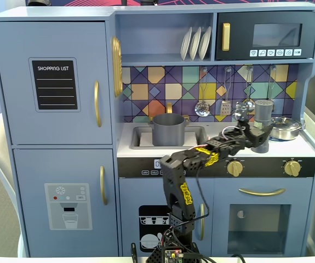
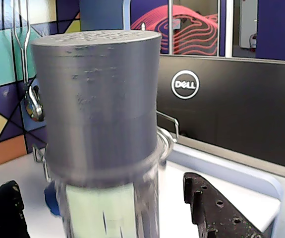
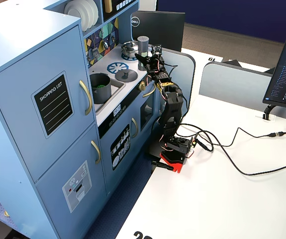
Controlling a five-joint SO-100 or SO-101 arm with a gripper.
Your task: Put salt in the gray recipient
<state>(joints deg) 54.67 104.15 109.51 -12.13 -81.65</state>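
A: While upright, its long axis vertical, what does the salt (image 2: 100, 106) look like?
B: A matte grey cylinder, perforated cap, pale green label, on the counter at 3 o'clock of the gray recipient (image 1: 169, 130).
A: And the jaws?
B: The gripper (image 1: 257, 130) brackets its base; whether it is clamped, I cannot tell.
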